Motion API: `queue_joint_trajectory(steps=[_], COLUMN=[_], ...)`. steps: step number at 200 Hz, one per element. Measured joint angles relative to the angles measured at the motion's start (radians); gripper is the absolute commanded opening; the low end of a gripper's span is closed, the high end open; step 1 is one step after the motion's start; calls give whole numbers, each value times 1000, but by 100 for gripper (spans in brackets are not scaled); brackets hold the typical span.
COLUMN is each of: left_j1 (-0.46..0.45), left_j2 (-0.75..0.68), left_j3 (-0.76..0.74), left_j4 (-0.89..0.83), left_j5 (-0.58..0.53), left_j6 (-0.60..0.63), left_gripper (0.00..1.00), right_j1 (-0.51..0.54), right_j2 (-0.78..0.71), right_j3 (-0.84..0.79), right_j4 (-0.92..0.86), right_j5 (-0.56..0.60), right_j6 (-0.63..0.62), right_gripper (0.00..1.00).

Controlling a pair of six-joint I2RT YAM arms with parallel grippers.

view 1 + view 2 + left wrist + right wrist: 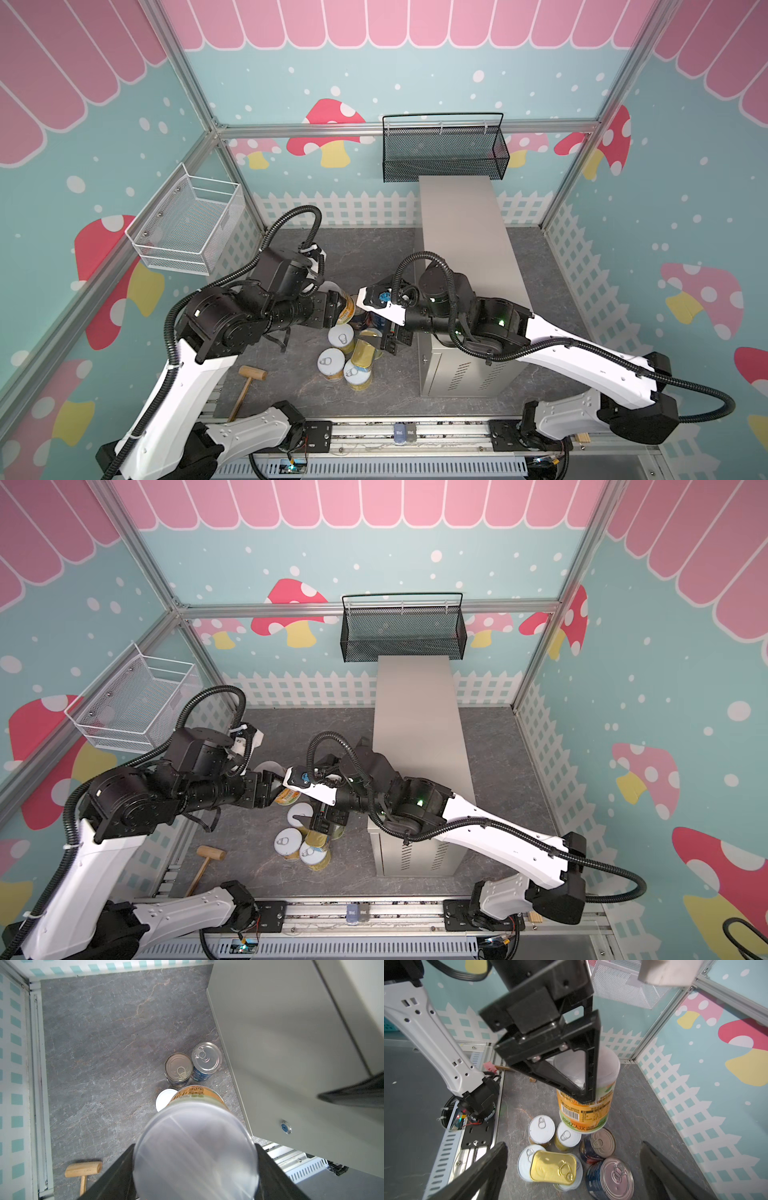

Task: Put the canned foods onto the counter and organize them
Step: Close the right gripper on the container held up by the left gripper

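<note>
The left claw [195,1147] is clamped on a yellow-labelled can [583,1109] raised over the grey surface [104,1043] beside the beige cabinet [461,232], where a gold tin [552,1167] lies atop white-lidded cans [525,1163]. The right claw [573,1144] hangs above them, jaws wide apart, gripping nothing.

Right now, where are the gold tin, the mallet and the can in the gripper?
gold tin [553,1167], right wrist view, middle of its lid.
mallet [252,373], in a top view, its wooden head.
held can [584,1105], right wrist view, its orange label.
</note>
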State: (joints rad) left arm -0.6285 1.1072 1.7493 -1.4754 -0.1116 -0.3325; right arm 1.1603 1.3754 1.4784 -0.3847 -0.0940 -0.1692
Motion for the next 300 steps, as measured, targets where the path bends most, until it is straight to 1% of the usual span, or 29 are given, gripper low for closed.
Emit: queue_joint_trajectory(steps=[33, 69, 82, 103, 122, 144, 195, 212, 222, 243, 281, 300], left_j1=[0, 0, 8, 6, 6, 6, 6, 6, 6, 6, 6, 6], left_j2=[-10, -20, -24, -29, -32, -40, -37, -33, -32, -29, -23, -23], left_j3=[48, 58, 66, 87, 106, 109, 111, 119, 122, 123, 130, 139], left_j4=[-10, -26, -45, -59, -58, -55, -55, -57, -56, -53, -46, -46], left_j5=[42, 95, 97, 119, 131, 135, 145, 153, 159, 170, 189, 193], left_j6=[19, 36, 39, 53, 60, 65, 72, 72, 71, 71, 69, 66], left_gripper=[0, 0, 0, 0, 0, 0, 0, 0, 0, 0, 0, 0], right_j1=[0, 0, 0, 0, 2, 3, 6, 6, 6, 6, 6, 6], right_j2=[52, 119, 136, 162, 173, 174, 167, 162, 155, 135, 104, 100], right_j3=[0, 7, 11, 27, 30, 30, 11, 1, -7, -30, -54, -56], right_j4=[60, 98, 109, 132, 158, 174, 228, 246, 258, 284, 298, 304], right_j5=[4, 7, 11, 16, 14, 11, 2, -9, -16, -41, -68, -73], right_j6=[25, 49, 57, 71, 81, 91, 94, 93, 92, 90, 85, 88], right_gripper=[99, 99, 99, 97, 96, 99, 99, 96, 92, 86, 70, 67])
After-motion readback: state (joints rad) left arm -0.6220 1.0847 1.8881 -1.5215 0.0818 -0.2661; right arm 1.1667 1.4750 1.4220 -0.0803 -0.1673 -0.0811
